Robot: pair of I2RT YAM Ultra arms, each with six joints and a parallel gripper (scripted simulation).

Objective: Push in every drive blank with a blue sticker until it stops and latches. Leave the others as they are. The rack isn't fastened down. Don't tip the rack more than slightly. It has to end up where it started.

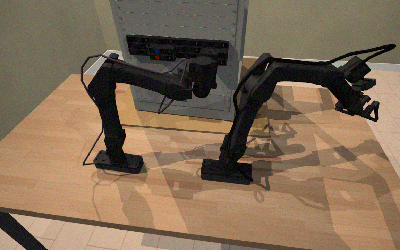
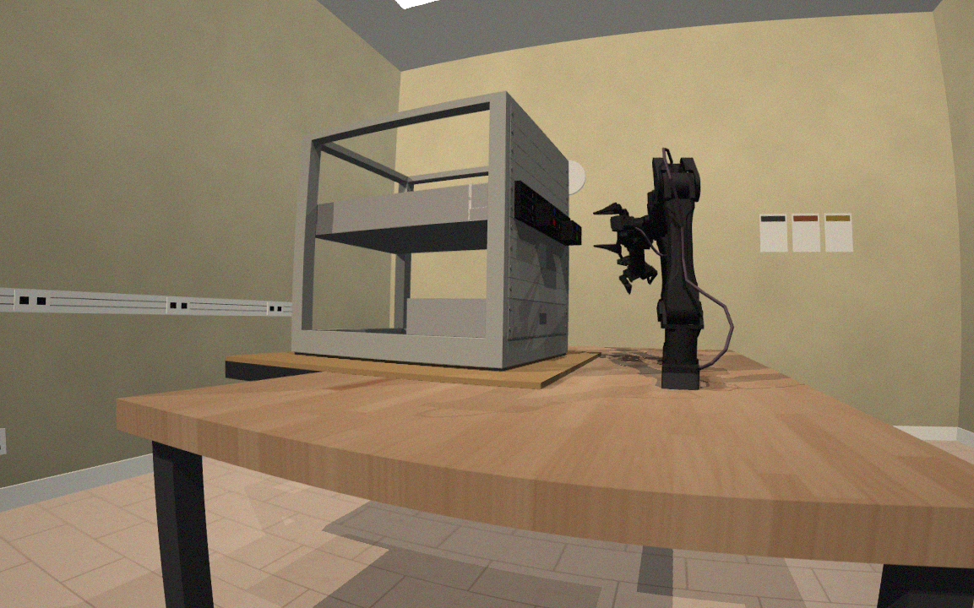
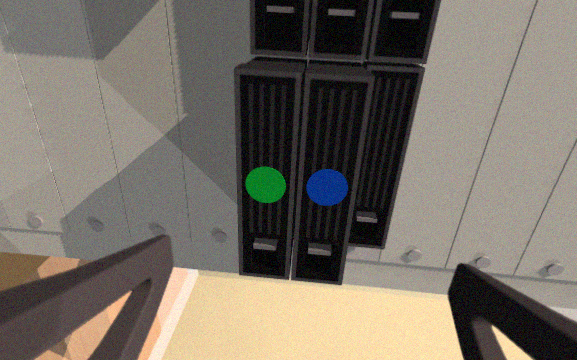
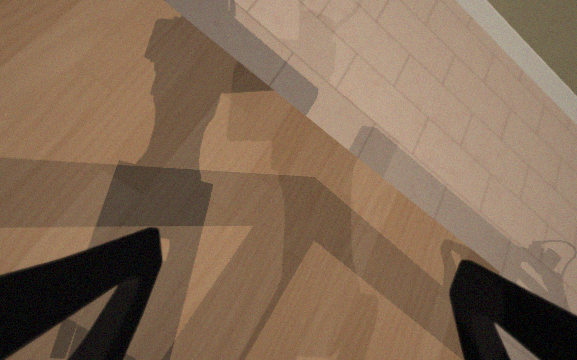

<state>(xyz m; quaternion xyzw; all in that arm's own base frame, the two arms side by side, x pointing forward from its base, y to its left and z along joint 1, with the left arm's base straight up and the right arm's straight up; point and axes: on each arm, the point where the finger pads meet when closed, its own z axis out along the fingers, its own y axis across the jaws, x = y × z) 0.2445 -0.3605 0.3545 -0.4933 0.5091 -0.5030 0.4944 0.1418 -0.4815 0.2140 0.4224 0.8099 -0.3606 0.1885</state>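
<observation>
The grey rack (image 1: 176,18) (image 2: 399,341) (image 3: 448,125) stands upright. In the top view, a blue-stickered blank (image 1: 166,49) juts out of the second column, above a jutting red-stickered blank (image 1: 166,57). At the rack's right end, another blue-stickered blank (image 3: 335,130) and a green-stickered blank (image 3: 267,130) stick out side by side in the left wrist view, beyond the unstickered blank (image 3: 392,130). My left gripper (image 3: 308,263) (image 2: 601,230) is open, facing them with a gap; its wrist hides part of them in the top view. My right gripper (image 4: 305,259) (image 1: 376,101) is open, away from the rack.
Several unstickered blanks surround the stickered ones. The rack stands on a thin wooden board (image 1: 164,124) (image 2: 543,377) on the table (image 1: 55,186) (image 2: 626,453). The right arm stands in front of the rack's right side, reaching toward the table's right edge in the top view.
</observation>
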